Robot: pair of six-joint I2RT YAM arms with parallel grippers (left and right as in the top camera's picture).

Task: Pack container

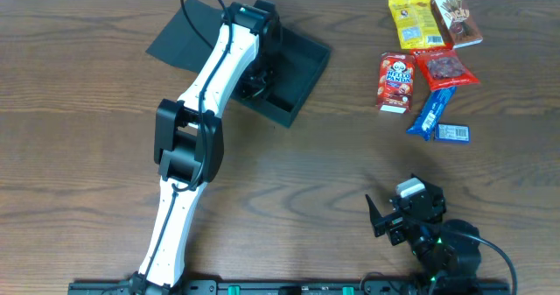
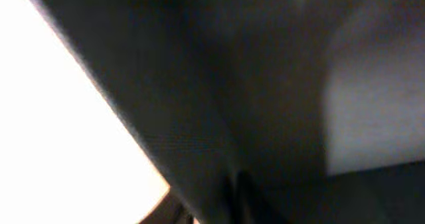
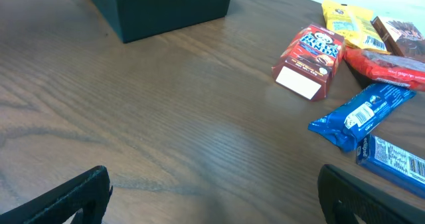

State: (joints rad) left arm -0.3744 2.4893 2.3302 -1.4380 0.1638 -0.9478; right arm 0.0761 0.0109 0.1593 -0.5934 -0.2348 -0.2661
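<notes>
Six snacks: far right corner of the bench (image 1: 306, 172), bunched close. Yellow packet (image 1: 411, 19), brown packet (image 1: 459, 19), Hello Panda box (image 1: 396, 80), red packet (image 1: 448, 67), blue wrapper (image 1: 433, 111), small blue-white packet (image 1: 453, 133).
container (image 1: 302, 72): near far edge, left of centre, open, sits at an angle; flap lid (image 1: 179, 37) flat on bench to its left.
left hand (image 1: 254, 80): down inside the container, mostly under its own arm; wrist view is dark blur, can't tell if spread or pressed together.
right hand (image 3: 216, 201): near edge, right side, fingers spread wide, nothing between, well apart from snacks.

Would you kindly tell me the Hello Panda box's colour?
Mainly red; the Hello Panda box shows best in the right wrist view.
</notes>
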